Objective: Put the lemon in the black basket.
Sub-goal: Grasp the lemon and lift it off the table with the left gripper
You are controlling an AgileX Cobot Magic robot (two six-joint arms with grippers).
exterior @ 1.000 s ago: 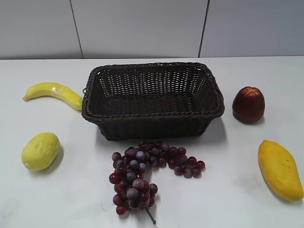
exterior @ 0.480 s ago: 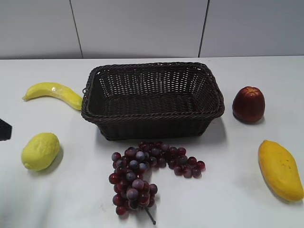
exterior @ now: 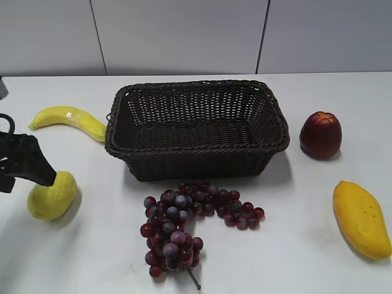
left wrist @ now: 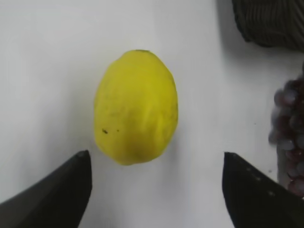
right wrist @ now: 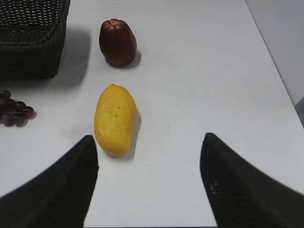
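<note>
One left gripper (exterior: pixel 24 166) newly arrived | jaws spread | over lemon (exterior: pixel 52 196)

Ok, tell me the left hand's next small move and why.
Probably ease the left hand forward and down until its open fingers straddle the lemon, then close. In the left wrist view the lemon lies on the table just ahead of the fingertips, roughly centred between them, not yet gripped, and the black basket holds nothing.
</note>
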